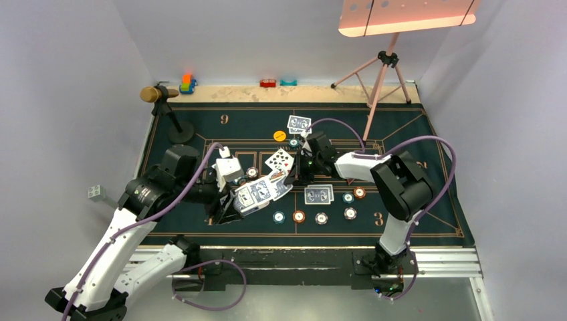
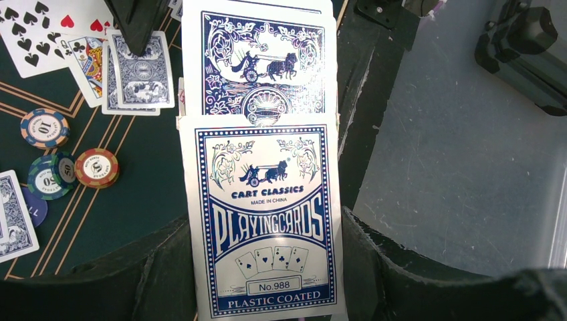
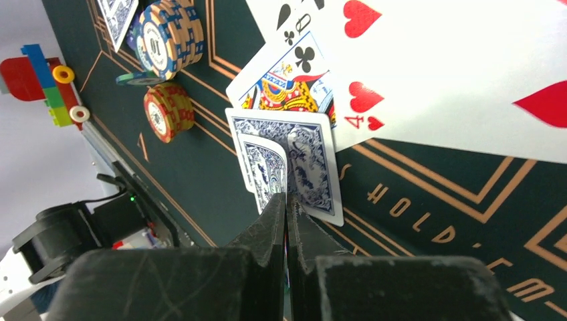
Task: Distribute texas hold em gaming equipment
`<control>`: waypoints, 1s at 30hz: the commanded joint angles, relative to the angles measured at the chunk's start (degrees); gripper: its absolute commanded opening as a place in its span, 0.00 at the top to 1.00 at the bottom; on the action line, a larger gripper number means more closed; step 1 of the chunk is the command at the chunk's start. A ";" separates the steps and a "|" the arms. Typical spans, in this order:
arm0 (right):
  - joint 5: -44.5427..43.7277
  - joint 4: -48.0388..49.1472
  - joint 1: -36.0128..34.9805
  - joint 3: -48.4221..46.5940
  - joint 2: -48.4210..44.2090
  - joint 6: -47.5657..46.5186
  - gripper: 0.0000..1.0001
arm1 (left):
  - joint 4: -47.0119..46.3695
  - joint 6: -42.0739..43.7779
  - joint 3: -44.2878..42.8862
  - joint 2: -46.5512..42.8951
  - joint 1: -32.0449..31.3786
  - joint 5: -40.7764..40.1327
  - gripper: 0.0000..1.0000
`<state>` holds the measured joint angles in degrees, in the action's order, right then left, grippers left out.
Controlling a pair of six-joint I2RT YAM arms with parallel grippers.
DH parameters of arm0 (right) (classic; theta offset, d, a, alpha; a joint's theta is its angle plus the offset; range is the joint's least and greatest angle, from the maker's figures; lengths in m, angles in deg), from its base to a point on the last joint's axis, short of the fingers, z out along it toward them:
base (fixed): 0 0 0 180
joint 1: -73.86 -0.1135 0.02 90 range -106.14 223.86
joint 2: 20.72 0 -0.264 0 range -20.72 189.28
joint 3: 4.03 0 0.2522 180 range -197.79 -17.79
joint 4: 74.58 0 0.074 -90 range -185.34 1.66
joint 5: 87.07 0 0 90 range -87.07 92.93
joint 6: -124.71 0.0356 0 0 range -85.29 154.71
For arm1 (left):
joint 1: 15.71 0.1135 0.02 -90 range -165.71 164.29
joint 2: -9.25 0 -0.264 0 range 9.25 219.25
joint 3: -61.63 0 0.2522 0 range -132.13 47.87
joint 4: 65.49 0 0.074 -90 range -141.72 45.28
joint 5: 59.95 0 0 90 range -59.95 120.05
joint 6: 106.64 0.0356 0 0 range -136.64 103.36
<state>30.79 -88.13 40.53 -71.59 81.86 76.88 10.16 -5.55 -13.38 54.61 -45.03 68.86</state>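
Top view: left pincer (image 1: pixel 245 200) sat mid-mat (image 1: pixel 414 221), clamped across the card box (image 1: pixel 262 190). Right pincer (image 1: pixel 296 175) was at its 3 o'clock, tip down by the face-up cards (image 1: pixel 279 160). Row of chips (image 1: pixel 299 216) at 6 o'clock of the right pincer, one dealt pair (image 1: pixel 319 194) at 4 o'clock, another pair (image 1: pixel 299 124) at 12, yellow disc (image 1: pixel 280 135) at 11.

Left wrist view: pincer (image 2: pixel 265 224) squeezed the box (image 2: pixel 257 167) on both long sides. Deck (image 2: pixel 261 60) stuck out of the far end at 12 o'clock. More chips (image 2: pixel 97 167) lay at 9 o'clock on the mat.

Right wrist view: pincer (image 3: pixel 286 199) was pressed fully together, tips at the near edge of two blue-backed cards (image 3: pixel 311 167), the 9 o'clock one curled up. Couldn't tell whether a card edge was actually nipped between the tips. Queen and heart cards (image 3: pixel 401 67) lay at 1 o'clock, chip stacks (image 3: pixel 170 40) at 11.

Handling, my read:
- Cards are light, thin, coated and slick. They bend easily and slide on each other.
- Take a card by an edge or corner, not flat.
- The box is stiff, so gripping the long sides is fine.
- Chips are rigid, so pinch across the rim.
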 commanded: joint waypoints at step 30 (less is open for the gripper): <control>-26.44 -34.28 -9.39 -17.61 -20.29 -12.54 0.42 | -0.87 2.88 1.70 -1.76 0.32 1.27 0.79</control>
<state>10.68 -113.75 36.25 -83.50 63.29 66.32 10.58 -3.58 -11.83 53.08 -45.01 68.81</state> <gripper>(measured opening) 0.572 0.692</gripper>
